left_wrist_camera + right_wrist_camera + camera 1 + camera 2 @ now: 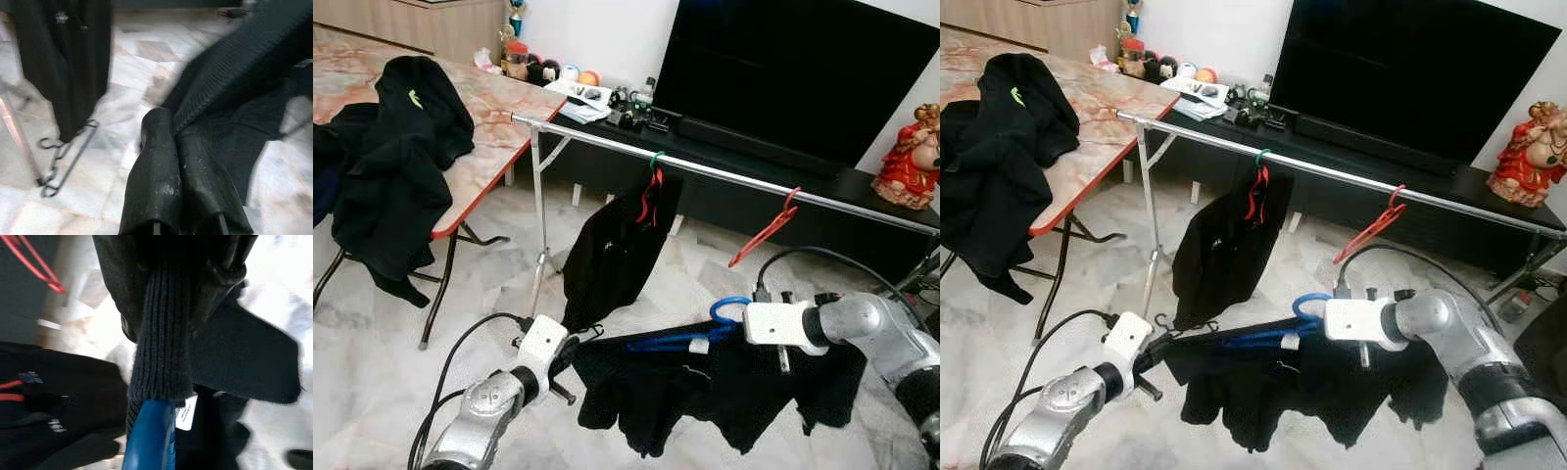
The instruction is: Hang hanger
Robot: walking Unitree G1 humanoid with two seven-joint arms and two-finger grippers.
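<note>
A blue hanger (677,340) carries a black garment (724,387) and hangs in the air below the silver clothes rail (724,174). My right gripper (732,328) is shut on the garment's ribbed collar and the blue hanger (149,440) near its hook. My left gripper (570,351) is shut on the garment's other end, pinching black fabric (230,93) between its fingers (159,171). On the rail hang another black garment (617,255) on a red hanger and an empty red hanger (764,231).
A folding table (499,108) with a pile of black clothes (396,166) stands at the left. Behind the rail are a big TV (803,69) and a red figurine (911,157). A black wire hanger (63,161) lies on the marble floor.
</note>
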